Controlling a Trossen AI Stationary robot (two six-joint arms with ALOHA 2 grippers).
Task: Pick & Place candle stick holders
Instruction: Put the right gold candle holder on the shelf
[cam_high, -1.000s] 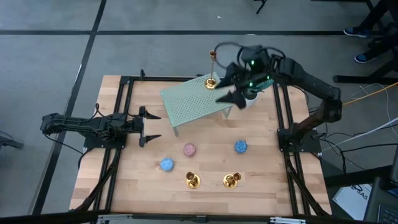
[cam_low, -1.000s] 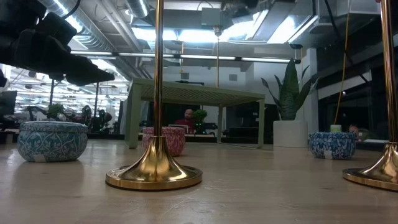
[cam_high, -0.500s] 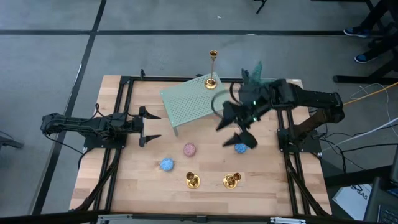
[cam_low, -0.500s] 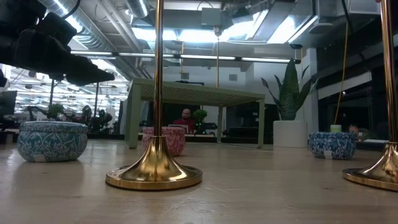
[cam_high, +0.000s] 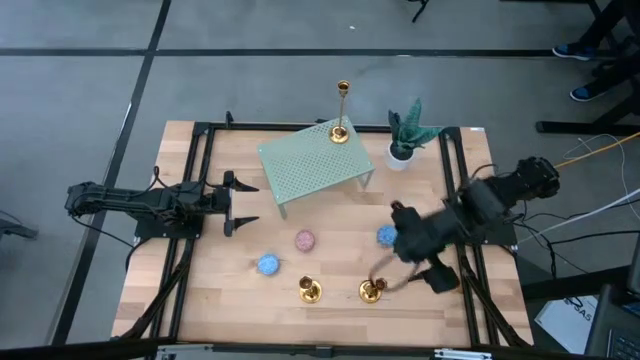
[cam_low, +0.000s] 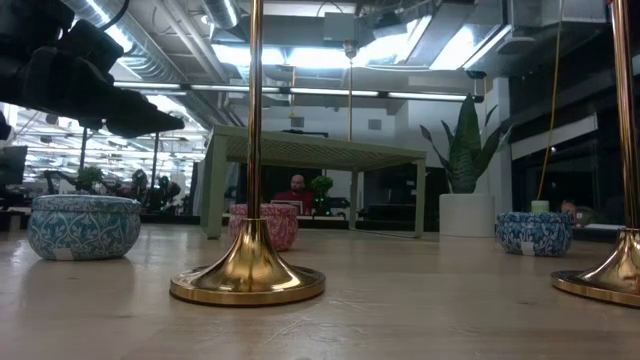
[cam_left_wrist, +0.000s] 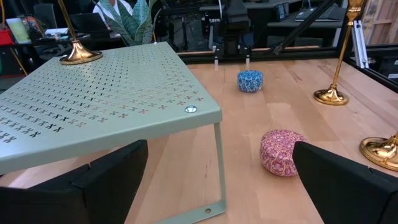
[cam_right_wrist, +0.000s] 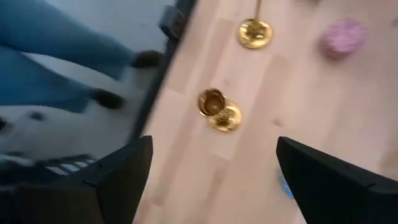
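Gold holder (cam_high: 340, 112) now stands on the green rack (cam_high: 310, 165); right end effector (cam_high: 410, 272) has swung down, fingers spread, over the next holder (cam_high: 372, 290) at lower centre-right.

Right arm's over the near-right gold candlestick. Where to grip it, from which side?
Judging by shape, grip the thin stem of the candle stick holder just under its cup, coming from above. It stands upright on a wide round base, and the right gripper is open over it. The second holder stands apart, leaving room for fingers.
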